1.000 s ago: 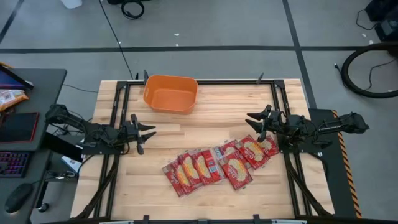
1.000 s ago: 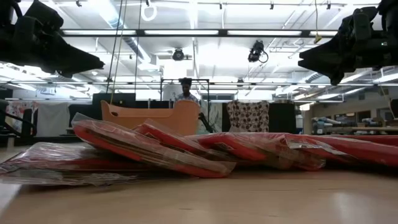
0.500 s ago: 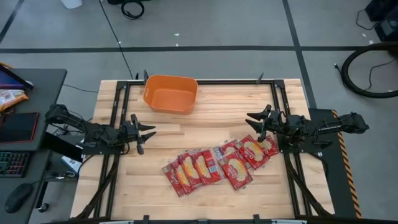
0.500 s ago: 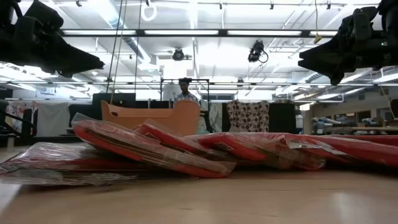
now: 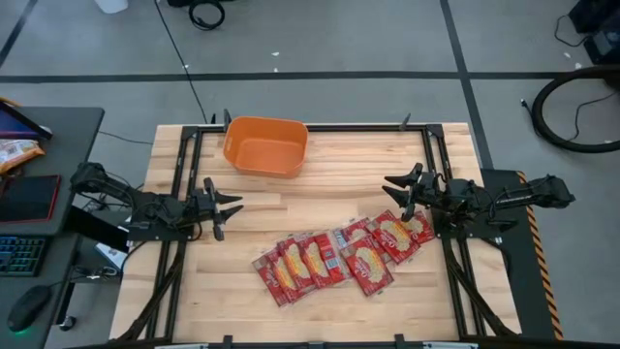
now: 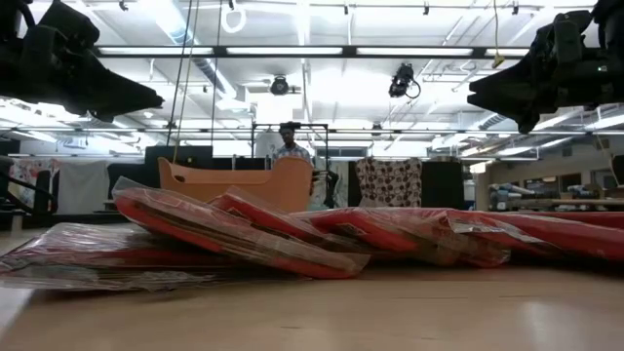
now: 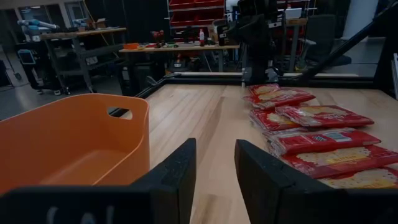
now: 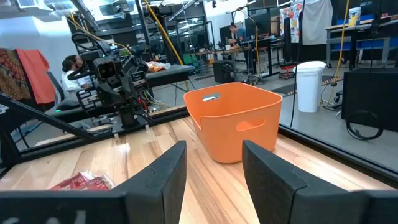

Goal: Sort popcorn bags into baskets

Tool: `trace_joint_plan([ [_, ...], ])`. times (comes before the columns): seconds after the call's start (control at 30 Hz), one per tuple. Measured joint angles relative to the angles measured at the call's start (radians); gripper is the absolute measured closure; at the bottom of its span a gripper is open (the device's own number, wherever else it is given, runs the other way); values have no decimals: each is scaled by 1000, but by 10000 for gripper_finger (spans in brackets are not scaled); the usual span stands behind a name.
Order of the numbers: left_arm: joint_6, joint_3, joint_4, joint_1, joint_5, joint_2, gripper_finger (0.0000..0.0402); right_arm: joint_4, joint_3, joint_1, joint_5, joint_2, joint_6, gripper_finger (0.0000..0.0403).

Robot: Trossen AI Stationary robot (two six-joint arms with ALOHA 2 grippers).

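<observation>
Your left end effector (image 5: 231,206) and right end effector (image 5: 395,191) both hover spread and empty at the worktop (image 5: 339,160) sides. The popcorn bags (image 5: 334,257) lie in a row just beside the right one; the orange basket (image 5: 265,145) sits at the far edge, with bare wood between.

A light wooden table (image 5: 329,301) carries an orange basket (image 5: 265,145) and an overlapping row of red popcorn bags (image 5: 339,257)
</observation>
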Motion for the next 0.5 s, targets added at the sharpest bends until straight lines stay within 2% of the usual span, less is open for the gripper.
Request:
trace_joint_plan([
  [0.5, 11, 0, 1, 0, 0, 0, 285, 0, 0, 0, 0, 0, 0, 243],
])
